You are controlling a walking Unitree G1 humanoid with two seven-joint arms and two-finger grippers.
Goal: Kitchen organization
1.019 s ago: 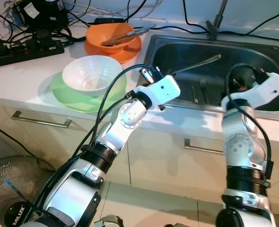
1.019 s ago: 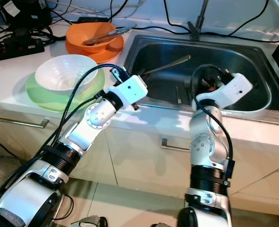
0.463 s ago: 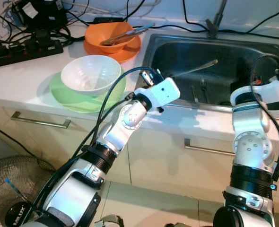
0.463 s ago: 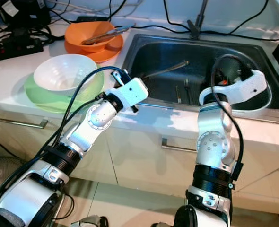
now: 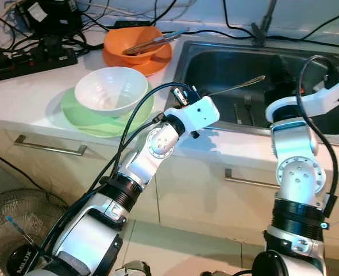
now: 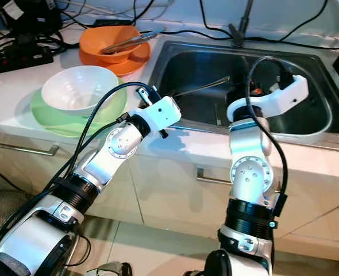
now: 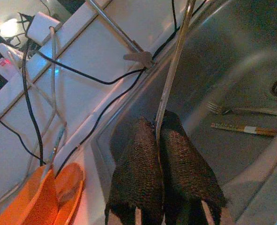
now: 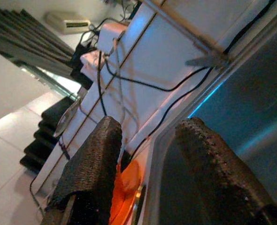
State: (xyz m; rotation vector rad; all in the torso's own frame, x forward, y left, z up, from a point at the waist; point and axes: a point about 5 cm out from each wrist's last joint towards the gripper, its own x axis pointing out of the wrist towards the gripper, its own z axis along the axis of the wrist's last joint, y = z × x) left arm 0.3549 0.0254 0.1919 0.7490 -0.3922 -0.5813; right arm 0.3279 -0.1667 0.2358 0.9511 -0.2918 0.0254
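While poised at the front-left rim of the sink (image 5: 215, 63), clamped tight with the left hand (image 7: 158, 123) on the near end of a long thin metal utensil (image 5: 238, 85); both black fingers (image 7: 138, 159) pressed close, the rod pinched between them. Slanting up and away from that hand across the sink's left half, free end raised above the basin. Cannot tell from these views what kind of head the utensil has.

Over the sink's right half, right hand (image 8: 150, 124) spread wide, holding nothing, its two fingers well apart.

On the sink floor, near the middle: a fork (image 5: 248, 103), lying flat, with a slim stick (image 7: 242, 128) just beside it. Behind the sink, at its back rim: the faucet (image 5: 261, 26), with black cables trailing along the wall.

Left of the sink, on the white worktop (image 5: 20, 98): an orange bowl (image 5: 136, 49) close to the back-left corner, metal tongs (image 5: 155, 41) resting across it. Nearer the front, well left of the sink: a white bowl (image 5: 111, 89) sitting upright on a green plate (image 5: 80, 115). Farther left still: a black power strip (image 5: 31, 60) amid tangled cords.
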